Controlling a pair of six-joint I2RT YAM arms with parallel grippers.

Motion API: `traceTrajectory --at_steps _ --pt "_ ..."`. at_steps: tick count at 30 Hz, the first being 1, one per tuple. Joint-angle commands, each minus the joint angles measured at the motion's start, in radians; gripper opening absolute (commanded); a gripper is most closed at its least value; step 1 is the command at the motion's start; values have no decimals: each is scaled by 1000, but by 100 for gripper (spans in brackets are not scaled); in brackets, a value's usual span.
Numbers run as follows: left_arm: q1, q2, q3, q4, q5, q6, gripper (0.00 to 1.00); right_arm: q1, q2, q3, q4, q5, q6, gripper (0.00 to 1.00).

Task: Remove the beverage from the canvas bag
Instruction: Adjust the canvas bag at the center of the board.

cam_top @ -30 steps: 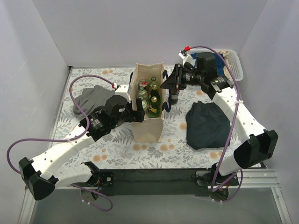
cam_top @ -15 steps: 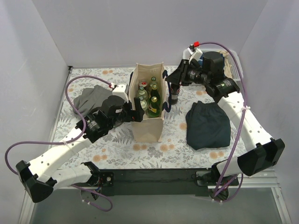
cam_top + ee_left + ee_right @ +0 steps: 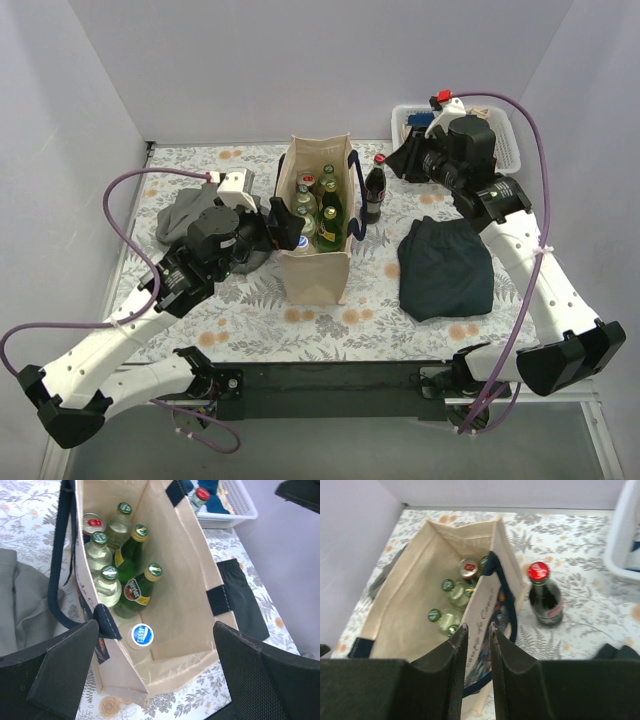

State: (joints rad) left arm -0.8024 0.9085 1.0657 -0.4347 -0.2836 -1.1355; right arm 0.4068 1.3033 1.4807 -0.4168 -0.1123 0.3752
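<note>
right claw (image 3: pixel 403 160) released and withdrawn, cola bottle (image 3: pixel 374 189) standing beside canvas bag (image 3: pixel 317 265)

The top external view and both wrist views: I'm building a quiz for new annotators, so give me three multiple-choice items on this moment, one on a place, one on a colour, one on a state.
1. Where does the dark glass cola bottle with the red cap stand?
A. inside the bag
B. on the table, right of the cream canvas bag with navy handles
C. in the white plastic basket

2. What colour is the cap of the bottle nearest the bag's front corner?
A. blue and white
B. red
C. gold

3. How is the right gripper?
A. clamped on the cola bottle
B. wide open around the bag
C. nearly closed, holding nothing

Answers: 1 B, the top view shows it upright on the floral cloth beside the bag. 2 A, the left wrist view shows a blue and white disc. 3 C, the right wrist view shows its fingers with only a narrow gap, above the bag's rim, with the bottle apart from them.
</note>
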Motion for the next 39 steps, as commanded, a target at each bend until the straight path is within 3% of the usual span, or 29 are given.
traceTrajectory --at_steps 1,6,7,8,9,12,13,14,15,16,17,19,20,25,26,27,28,29,35,36,37,38,39 --pt "-3 32 62 -36 -118 11 98 -6 -2 24 -71 195 -68 30" --pt "-3 40 68 -32 -123 17 98 -20 -9 21 -76 172 -84 30" --pt "-3 41 65 -26 -115 25 93 -22 -9 21 -76 160 -85 30" --pt "-3 44 65 -24 -102 28 87 -26 -4 24 -76 152 -90 22" --pt "-3 50 63 -22 -97 29 83 -28 1 24 -83 158 -79 2" --pt "-3 64 66 -22 -89 33 8 -42 8 23 -79 119 -84 1" --pt "-3 70 65 -25 -92 29 0 -43 14 32 -85 91 -84 20" --pt "-3 72 65 -24 -92 28 0 -43 17 33 -89 92 -78 52" --pt "-3 73 63 -25 -92 29 0 -43 16 33 -92 97 -76 94" --pt "-3 81 65 -27 -94 32 4 -43 13 27 -91 108 -75 98" --pt "-3 82 66 -27 -92 36 45 -45 10 26 -89 108 -76 99" --pt "-3 86 68 -33 -98 29 75 -45 4 26 -86 105 -78 99" --pt "-3 84 68 -30 -100 28 83 -43 2 26 -85 102 -78 98" --pt "-3 78 63 -29 -117 26 85 -46 -7 27 -79 24 -85 98" --pt "-3 78 62 -30 -118 26 86 -46 -9 24 -71 7 -84 88" --pt "-3 79 60 -30 -117 26 86 -45 -12 21 -63 -42 -82 66" --pt "-3 81 59 -32 -115 26 86 -46 -12 21 -54 -64 -85 15" --pt "-3 81 57 -32 -115 28 86 -46 -12 21 -53 -73 -78 2" --pt "-3 72 37 -33 -117 22 84 -46 -13 13 -28 -193 -76 1" --pt "-3 73 37 -35 -117 22 85 -46 -9 16 -30 -201 -75 11" --pt "-3 75 36 -38 -117 22 87 -45 -7 16 -30 -211 -73 62" --pt "-3 76 37 -36 -117 22 87 -46 -6 15 -30 -213 -71 83" --pt "-3 78 37 -39 -118 22 87 -45 -7 13 -30 -207 -71 86"
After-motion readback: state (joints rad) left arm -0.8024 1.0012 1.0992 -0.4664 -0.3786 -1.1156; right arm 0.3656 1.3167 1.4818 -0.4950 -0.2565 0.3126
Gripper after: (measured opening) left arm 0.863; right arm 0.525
